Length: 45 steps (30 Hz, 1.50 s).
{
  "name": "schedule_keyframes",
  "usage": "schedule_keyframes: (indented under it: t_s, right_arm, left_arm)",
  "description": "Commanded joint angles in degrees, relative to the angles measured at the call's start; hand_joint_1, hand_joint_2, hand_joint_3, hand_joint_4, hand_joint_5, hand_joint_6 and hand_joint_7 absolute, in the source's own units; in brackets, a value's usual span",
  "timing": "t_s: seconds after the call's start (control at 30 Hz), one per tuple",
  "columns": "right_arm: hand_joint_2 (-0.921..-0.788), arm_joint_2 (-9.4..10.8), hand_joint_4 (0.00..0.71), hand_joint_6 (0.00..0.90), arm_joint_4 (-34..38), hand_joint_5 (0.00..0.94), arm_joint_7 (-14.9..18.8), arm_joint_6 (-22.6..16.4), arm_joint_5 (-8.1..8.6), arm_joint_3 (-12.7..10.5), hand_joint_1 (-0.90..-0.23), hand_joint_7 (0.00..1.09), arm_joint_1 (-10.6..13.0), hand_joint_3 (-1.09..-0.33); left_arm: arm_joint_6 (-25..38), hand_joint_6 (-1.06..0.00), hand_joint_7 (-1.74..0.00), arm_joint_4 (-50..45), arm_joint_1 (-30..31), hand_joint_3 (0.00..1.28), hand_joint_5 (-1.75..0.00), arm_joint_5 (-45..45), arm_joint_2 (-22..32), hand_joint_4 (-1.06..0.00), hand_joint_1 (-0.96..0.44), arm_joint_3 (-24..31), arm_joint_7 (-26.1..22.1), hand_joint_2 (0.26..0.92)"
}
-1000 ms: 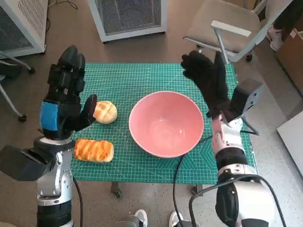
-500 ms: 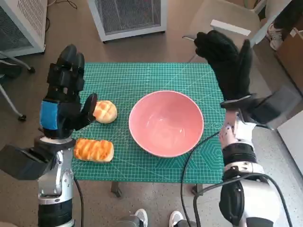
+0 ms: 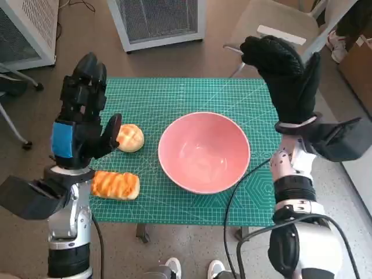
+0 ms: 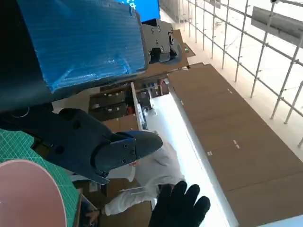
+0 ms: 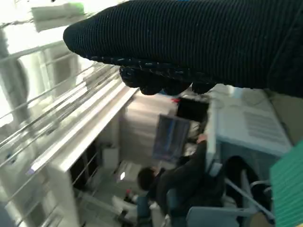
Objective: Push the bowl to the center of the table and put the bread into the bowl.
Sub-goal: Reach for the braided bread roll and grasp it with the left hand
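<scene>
- My left hand (image 3: 81,119) is black hard plastic, built of blocky segments, with a bright blue tape patch (image 3: 63,141) across its back.
- Below that tape, my left forearm (image 3: 68,218) is a pale silver-grey cylinder, with a dark boxy module (image 3: 26,197) jutting from the wrist beside it.
- My right hand (image 3: 285,78) wears a black ribbed knitted glove.
- Below the glove's cuff, my right forearm (image 3: 293,186) is pale, ringed with dark bands, and a grey-black module (image 3: 343,138) sits at the wrist.
- Black cables (image 3: 232,197) loop beside that forearm.
</scene>
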Motion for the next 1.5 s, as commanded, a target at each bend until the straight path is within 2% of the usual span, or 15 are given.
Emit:
schedule_keyframes:
  t_s: [0.03, 0.53, 1.5]
  right_arm:
    - [-0.921, -0.2, 0.169, 0.286, -0.8, 0.000, 2.3, -0.1, 0.99, 0.2, -0.586, 0.04, 2.2, -0.631]
    - [-0.921, -0.7, 0.165, 0.282, -1.2, 0.000, 2.5, 0.0, 0.87, 0.7, -0.587, 0.05, 3.1, -0.623]
    - [-0.921, 0.1, 0.157, 0.267, -1.9, 0.000, 2.3, 0.9, 1.64, 0.8, -0.582, 0.05, 3.6, -0.626]
  left_arm:
    - [-1.2, 0.00, -0.43, 1.1, -1.0, 0.63, 0.00, 0.3, 0.2, 0.00, -0.35, -0.2, -0.9, 0.745]
    - [-2.1, 0.00, -0.43, 1.8, -1.6, 0.62, 0.00, 0.8, 0.4, 0.00, -0.37, -0.4, -1.8, 0.748]
    - [-2.0, 0.00, -0.43, 1.2, -1.2, 0.61, 0.00, 0.7, 0.5, 0.00, -0.37, -0.3, -2.0, 0.751]
